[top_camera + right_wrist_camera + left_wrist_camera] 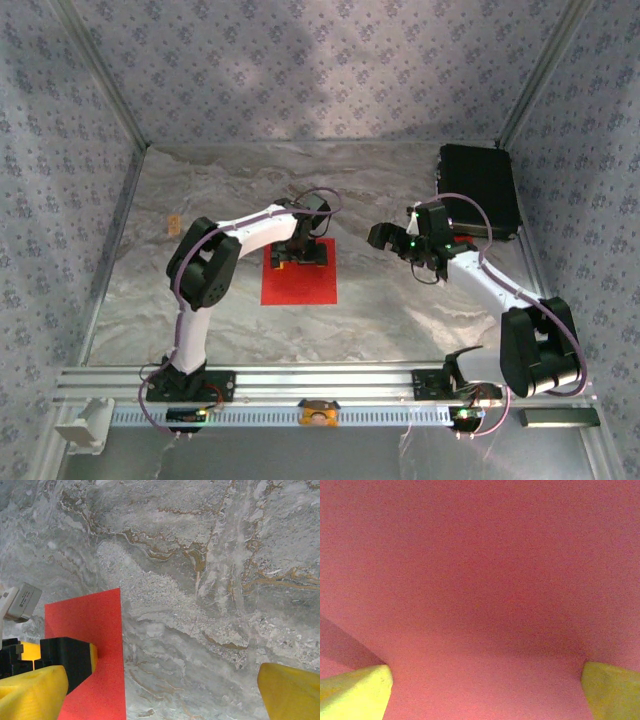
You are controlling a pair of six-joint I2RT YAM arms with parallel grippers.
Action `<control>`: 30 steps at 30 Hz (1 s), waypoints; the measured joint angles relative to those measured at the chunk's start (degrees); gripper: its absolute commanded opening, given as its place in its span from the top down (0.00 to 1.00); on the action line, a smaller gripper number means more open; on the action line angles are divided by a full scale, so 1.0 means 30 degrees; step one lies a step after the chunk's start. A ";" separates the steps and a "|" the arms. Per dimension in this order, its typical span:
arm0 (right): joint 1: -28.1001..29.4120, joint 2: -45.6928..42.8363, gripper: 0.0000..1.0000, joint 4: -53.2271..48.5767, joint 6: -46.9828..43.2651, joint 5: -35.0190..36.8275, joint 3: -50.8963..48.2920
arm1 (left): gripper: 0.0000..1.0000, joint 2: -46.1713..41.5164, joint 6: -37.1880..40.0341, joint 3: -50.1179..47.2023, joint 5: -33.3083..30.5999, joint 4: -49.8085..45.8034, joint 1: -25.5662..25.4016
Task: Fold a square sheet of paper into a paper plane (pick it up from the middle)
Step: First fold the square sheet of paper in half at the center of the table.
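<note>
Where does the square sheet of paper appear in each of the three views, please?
Top external: the square sheet of paper lies flat at centre frame, under the left gripper.
Left wrist: the close red surface between the yellow fingers.
Right wrist: lower left, its straight edge against the marble tabletop.
Shared landmark: the left gripper over the sheet.

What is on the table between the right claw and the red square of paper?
Nothing. In the top view, the stretch of marbled table between the right claw and the square sheet of paper is bare.
</note>
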 measured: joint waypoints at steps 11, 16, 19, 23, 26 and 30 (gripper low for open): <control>0.0000 0.0204 0.01 0.0007 0.0000 0.0000 0.0000 | 0.08 -0.0153 0.0000 -0.0248 -0.0029 0.0204 0.0036; 0.0000 0.0357 0.01 0.0007 0.0000 0.0000 0.0000 | 0.08 -0.0168 0.0000 -0.0248 -0.0036 0.0204 0.0036; 0.0000 0.0357 0.01 0.0007 0.0000 0.0000 0.0000 | 0.06 -0.0248 0.0007 -0.0350 -0.0044 0.0299 0.0036; 0.0000 0.0364 0.01 0.0007 0.0000 0.0000 0.0000 | 0.04 -0.0350 0.0015 -0.0437 -0.0022 0.0408 0.0036; 0.0000 0.0364 0.01 0.0007 0.0000 0.0000 0.0000 | 0.00 -0.0437 0.0138 -0.0444 0.0029 0.0444 0.0015; 0.0007 0.0364 0.01 0.0000 0.0000 0.0000 0.0000 | 0.00 -0.0743 0.0240 -0.0641 0.0211 0.0678 0.0000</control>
